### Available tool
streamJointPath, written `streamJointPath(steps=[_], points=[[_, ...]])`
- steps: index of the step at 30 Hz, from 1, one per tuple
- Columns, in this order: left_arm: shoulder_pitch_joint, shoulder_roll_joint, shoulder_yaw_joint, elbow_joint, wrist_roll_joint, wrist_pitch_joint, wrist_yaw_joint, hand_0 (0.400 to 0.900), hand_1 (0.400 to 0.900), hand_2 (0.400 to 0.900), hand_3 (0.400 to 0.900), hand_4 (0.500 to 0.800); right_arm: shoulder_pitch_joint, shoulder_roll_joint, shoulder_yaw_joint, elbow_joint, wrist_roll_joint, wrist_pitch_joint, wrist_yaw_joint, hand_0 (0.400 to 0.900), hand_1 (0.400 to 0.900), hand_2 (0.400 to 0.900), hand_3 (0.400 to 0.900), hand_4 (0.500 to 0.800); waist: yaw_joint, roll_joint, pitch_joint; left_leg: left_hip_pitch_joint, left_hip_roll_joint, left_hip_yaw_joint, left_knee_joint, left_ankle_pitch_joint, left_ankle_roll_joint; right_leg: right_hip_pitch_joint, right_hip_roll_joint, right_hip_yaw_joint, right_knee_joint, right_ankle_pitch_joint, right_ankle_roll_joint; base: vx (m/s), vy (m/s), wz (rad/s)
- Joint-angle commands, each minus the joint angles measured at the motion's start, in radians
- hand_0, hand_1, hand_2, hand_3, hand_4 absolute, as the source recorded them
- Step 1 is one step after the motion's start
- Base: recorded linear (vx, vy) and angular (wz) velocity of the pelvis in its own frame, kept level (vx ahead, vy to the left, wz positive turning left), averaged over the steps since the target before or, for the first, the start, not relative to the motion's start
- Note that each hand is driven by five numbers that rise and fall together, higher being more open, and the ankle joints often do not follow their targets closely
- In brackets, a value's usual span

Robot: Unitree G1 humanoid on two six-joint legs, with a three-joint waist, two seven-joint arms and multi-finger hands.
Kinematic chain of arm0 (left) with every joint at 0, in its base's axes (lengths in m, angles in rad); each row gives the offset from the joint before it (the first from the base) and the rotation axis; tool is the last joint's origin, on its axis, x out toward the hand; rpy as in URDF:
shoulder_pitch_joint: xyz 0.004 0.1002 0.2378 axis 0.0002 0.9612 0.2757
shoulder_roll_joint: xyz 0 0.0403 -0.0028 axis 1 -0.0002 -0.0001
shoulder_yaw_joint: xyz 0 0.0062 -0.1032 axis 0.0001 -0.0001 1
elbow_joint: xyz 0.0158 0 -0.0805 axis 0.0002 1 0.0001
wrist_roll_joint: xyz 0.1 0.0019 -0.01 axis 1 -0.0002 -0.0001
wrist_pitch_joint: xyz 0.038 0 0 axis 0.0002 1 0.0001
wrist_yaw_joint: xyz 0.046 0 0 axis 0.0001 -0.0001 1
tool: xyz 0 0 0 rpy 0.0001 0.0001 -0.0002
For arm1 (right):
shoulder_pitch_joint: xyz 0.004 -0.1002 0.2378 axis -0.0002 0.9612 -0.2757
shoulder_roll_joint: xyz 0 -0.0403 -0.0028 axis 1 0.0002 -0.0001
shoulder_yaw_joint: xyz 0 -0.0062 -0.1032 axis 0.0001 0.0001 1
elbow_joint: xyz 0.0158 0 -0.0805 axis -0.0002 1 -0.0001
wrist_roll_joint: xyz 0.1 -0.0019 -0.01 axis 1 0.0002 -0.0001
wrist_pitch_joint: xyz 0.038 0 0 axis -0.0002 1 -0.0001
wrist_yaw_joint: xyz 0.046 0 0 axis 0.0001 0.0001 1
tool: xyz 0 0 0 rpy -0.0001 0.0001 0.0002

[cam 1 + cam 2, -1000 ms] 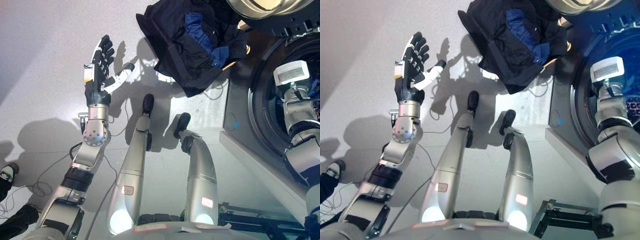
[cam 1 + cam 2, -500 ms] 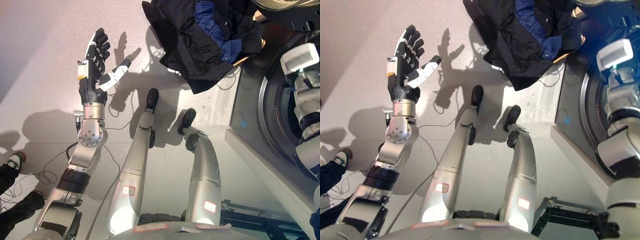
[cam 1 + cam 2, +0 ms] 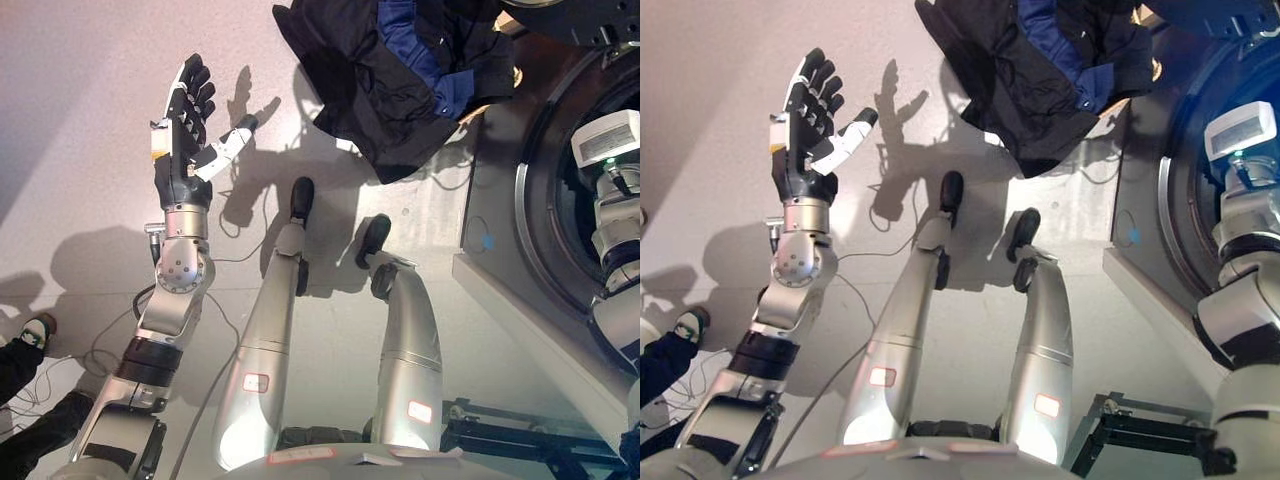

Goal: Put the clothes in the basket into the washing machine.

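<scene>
**Q:** Where do things stand, from the left of the frame across?

**A:** At lower left a person's shoe point(image 3: 38, 328) shows on the floor point(image 3: 80, 90); above it my left hand point(image 3: 188, 120) is raised at upper left, fingers spread straight, holding nothing; at top centre the clothes point(image 3: 395, 85), dark with 1 blue piece among them, lie heaped over the basket point(image 3: 492, 108), only a tan edge of it showing; at right my right arm reaches into the washing machine point(image 3: 500, 230), so I cannot tell how my right hand is set.

**Q:** How much is done?

**A:** I judge most is left; the heap looks full; I count 1 basket, 1 machine, 1 pile.
</scene>
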Motion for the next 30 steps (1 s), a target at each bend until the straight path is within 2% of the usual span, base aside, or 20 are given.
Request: streamJointPath(steps=[1,4,5,6,16,19,21,24,30], points=[[0.069,-0.039,0.070,-0.111,0.000,-0.086,0.001,0.900,0.900,0.900,0.900,0.800,-0.059,-0.120,0.097,0.091,0.049,0.094,-0.008,0.400,0.400,0.400,0.400,0.500,-0.032,0.046,-0.065,0.008,0.025,-0.046,0.120,-0.202,-0.043,0.016,0.001,0.022,-0.065,0.070,0.058,0.00,0.000,0.00],[0.076,-0.045,0.077,-0.108,-0.011,-0.087,-0.004,0.900,0.900,0.900,0.900,0.800,-0.057,-0.123,0.109,0.103,0.044,0.099,0.000,0.400,0.400,0.400,0.400,0.500,-0.030,0.047,-0.066,0.013,0.026,-0.041,0.117,-0.202,-0.042,0.019,0.001,0.026,-0.066,0.071,0.058,0.01,0.016,-0.02],[0.079,-0.048,0.079,-0.105,-0.013,-0.087,-0.005,0.900,0.900,0.900,0.900,0.800,-0.043,-0.129,0.102,0.107,0.044,0.101,0.003,0.569,0.569,0.569,0.569,0.601,-0.032,0.047,-0.067,0.014,0.027,-0.040,0.116,-0.203,-0.042,0.021,0.000,0.027,-0.068,0.071,0.058,0.02,0.031,-0.05],[0.084,-0.049,0.083,-0.106,-0.013,-0.089,-0.002,0.900,0.900,0.900,0.900,0.800,-0.032,-0.147,0.099,0.109,0.048,0.108,-0.003,0.900,0.900,0.900,0.900,0.800,-0.033,0.047,-0.067,0.017,0.028,-0.039,0.113,-0.203,-0.041,0.023,0.000,0.027,-0.070,0.072,0.058,0.02,0.021,-0.05],[0.145,-0.048,0.134,-0.118,-0.022,-0.077,-0.015,0.900,0.900,0.900,0.900,0.800,0.218,-0.340,-0.090,0.163,0.130,0.130,-0.008,0.900,0.900,0.900,0.900,0.800,-0.063,0.038,-0.072,0.020,0.032,-0.041,0.107,-0.199,-0.046,0.030,0.006,0.022,-0.077,0.072,0.056,0.00,-0.001,-0.02],[0.153,-0.045,0.139,-0.122,-0.020,-0.076,-0.017,0.900,0.900,0.900,0.900,0.800,0.240,-0.360,-0.113,0.165,0.140,0.130,-0.012,0.900,0.900,0.900,0.900,0.800,-0.063,0.035,-0.074,0.020,0.034,-0.040,0.107,-0.200,-0.047,0.030,0.007,0.022,-0.079,0.072,0.055,0.00,0.000,0.00],[0.177,-0.045,0.162,-0.128,-0.025,-0.076,-0.023,0.900,0.900,0.900,0.900,0.800,0.289,-0.422,-0.170,0.171,0.177,0.126,-0.028,0.900,0.900,0.900,0.900,0.800,-0.079,0.032,-0.079,0.018,0.037,-0.041,0.110,-0.199,-0.049,0.031,0.010,0.021,-0.078,0.071,0.054,0.00,0.000,0.00],[0.188,-0.033,0.164,-0.131,-0.027,-0.077,-0.026,0.900,0.900,0.900,0.900,0.800,0.303,-0.476,-0.207,0.157,0.206,0.113,-0.040,0.900,0.900,0.900,0.900,0.800,-0.081,0.024,-0.085,0.013,0.040,-0.042,0.117,-0.200,-0.051,0.030,0.012,0.020,-0.079,0.071,0.054,0.00,0.000,0.00],[0.178,-0.028,0.148,-0.133,-0.019,-0.081,-0.020,0.900,0.900,0.900,0.900,0.800,0.255,-0.426,-0.161,0.124,0.197,0.091,-0.041,0.900,0.900,0.900,0.900,0.800,-0.072,0.026,-0.093,0.011,0.043,-0.043,0.115,-0.200,-0.052,0.025,0.016,0.022,-0.081,0.073,0.054,0.00,0.000,0.00]])
